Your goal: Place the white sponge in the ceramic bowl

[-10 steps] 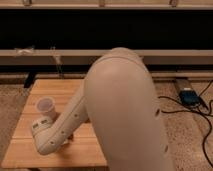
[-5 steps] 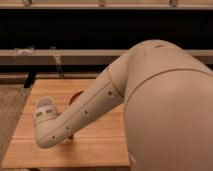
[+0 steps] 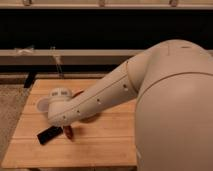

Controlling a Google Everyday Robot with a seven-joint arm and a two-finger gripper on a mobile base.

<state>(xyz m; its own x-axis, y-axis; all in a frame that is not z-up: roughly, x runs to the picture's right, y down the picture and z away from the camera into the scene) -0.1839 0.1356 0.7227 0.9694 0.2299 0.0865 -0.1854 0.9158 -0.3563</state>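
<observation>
The arm [image 3: 107, 97] has risen, uncovering a black block [image 3: 49, 134] on the counter [image 3: 100, 142]; the hand [image 3: 68, 132] hovers beside it, grip unclear.

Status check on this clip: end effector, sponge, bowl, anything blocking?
End effector raised over the wooden table, by a black block. White sponge not visible. Ceramic bowl mostly hidden behind the arm.

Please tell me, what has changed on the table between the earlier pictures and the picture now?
The arm rose over the wooden table, and now hides the translucent cup that stood at the back left one second ago. The gripper is raised over the table's left side, beside a black block that now shows. Its grip is unclear. The table stayed in place.
</observation>
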